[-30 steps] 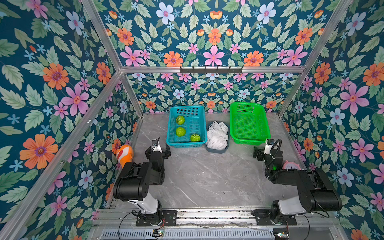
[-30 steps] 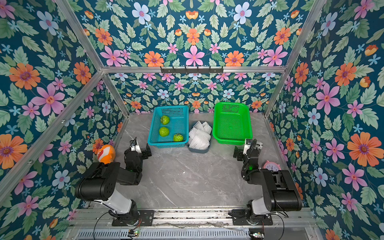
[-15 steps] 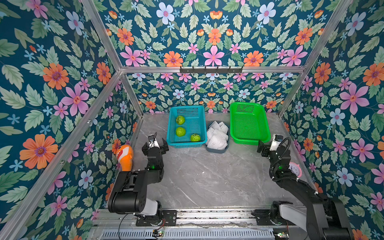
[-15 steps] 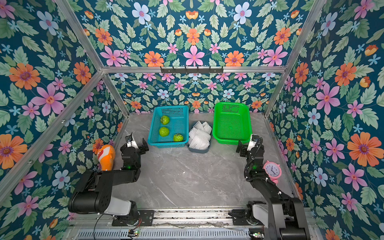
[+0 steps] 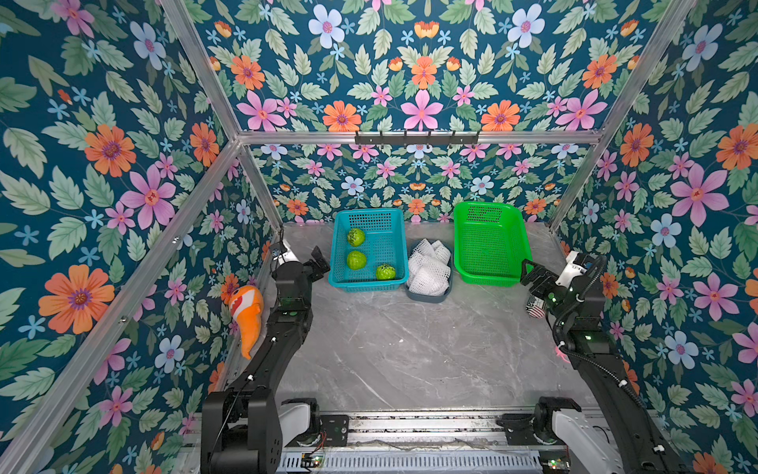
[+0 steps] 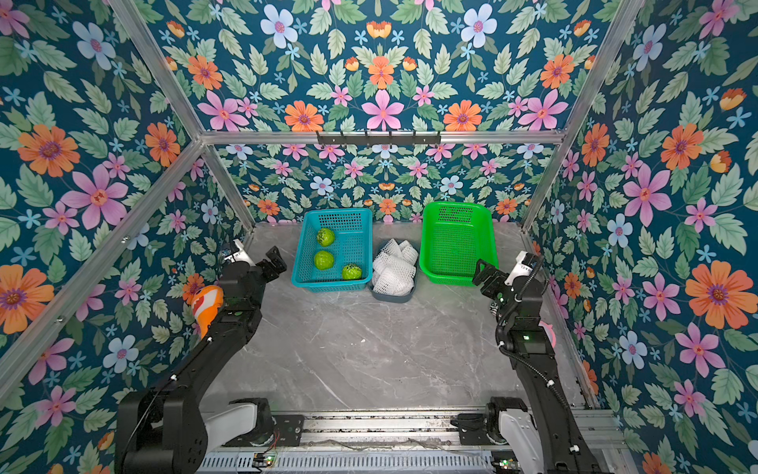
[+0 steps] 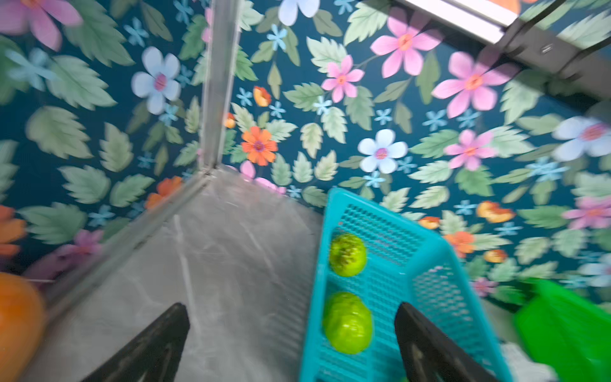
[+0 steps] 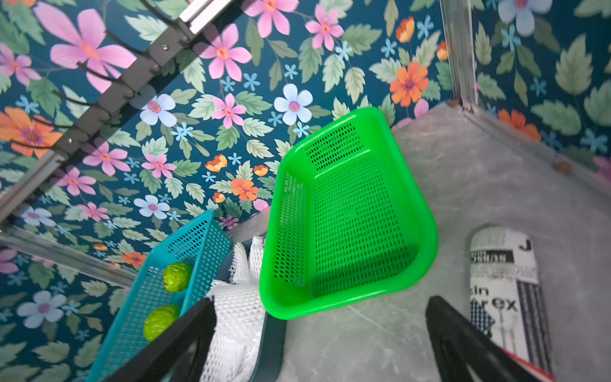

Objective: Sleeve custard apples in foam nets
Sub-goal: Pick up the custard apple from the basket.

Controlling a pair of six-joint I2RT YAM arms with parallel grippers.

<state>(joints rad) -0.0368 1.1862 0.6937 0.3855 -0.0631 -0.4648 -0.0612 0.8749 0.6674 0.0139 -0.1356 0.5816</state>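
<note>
Both top views — bumpy custard apples in perforated basket, meshy foam nets beside; left gripper, right gripper agape.

Seen in a top view, the left arm at 7 o'clock and the right arm at 4 o'clock are built of matte black, boxy links on white base housings. Small green lights glow at the joints. A black cable with white clips follows the right arm. White camera modules sit at the wrists. The left gripper and right gripper have black, tapering fingers.
</note>
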